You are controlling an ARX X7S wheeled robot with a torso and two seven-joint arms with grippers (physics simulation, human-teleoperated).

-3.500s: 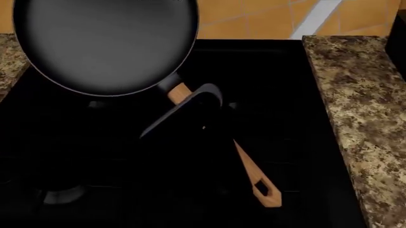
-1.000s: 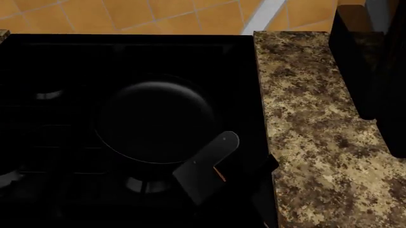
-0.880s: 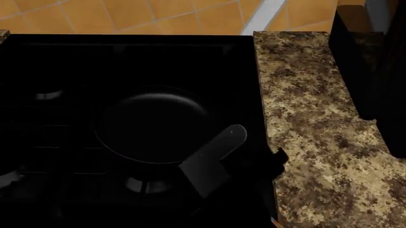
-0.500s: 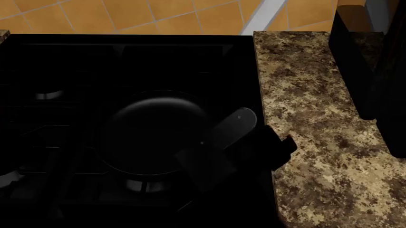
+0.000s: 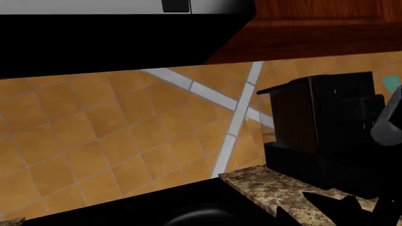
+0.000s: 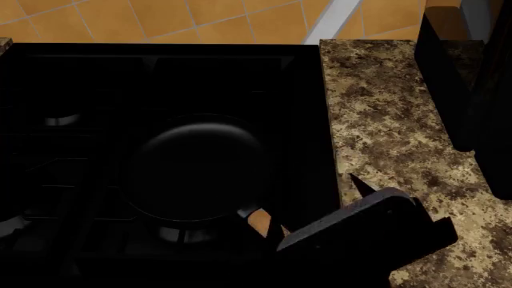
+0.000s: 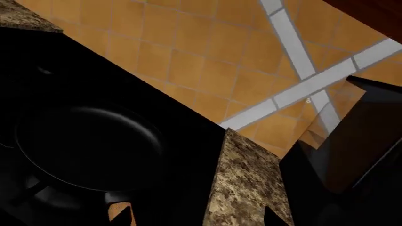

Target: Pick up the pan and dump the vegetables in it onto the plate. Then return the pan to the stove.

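Half a second ago the right arm's dark link lay across the pan's handle by the rim; now it has drawn back toward the robot and out over the stove's right edge, baring a short piece of tan handle [image 6: 258, 221].

The right gripper itself is hard to read: in the head view only a dark, mottled slab of the arm [image 6: 364, 225] shows, reaching from the stove's front right corner onto the counter [image 6: 392, 126], with a thin dark point sticking up beside it. In the right wrist view only small dark tips show at the picture's edge. Whether its jaws are parted or closed cannot be told, though nothing is seen held in them. The left gripper is no clearer: dark jagged shapes sit at the edge of the left wrist view, too dim to judge.

The pan [image 6: 196, 165] sits flat on the stove [image 6: 96, 78], over the front right burner, its bowl empty and its handle pointing toward the robot and a little right. The right wrist view shows the same pan [image 7: 88, 141] on the grates, with a bit of tan handle at its near side and the counter [image 7: 242, 188] just beside the stove.

Behind the stove runs an orange tiled wall [image 6: 200, 18] with pale grout lines. A black appliance [image 5: 323, 136] stands on the counter to the right, against the wall. Neither corn nor plate shows in any view.
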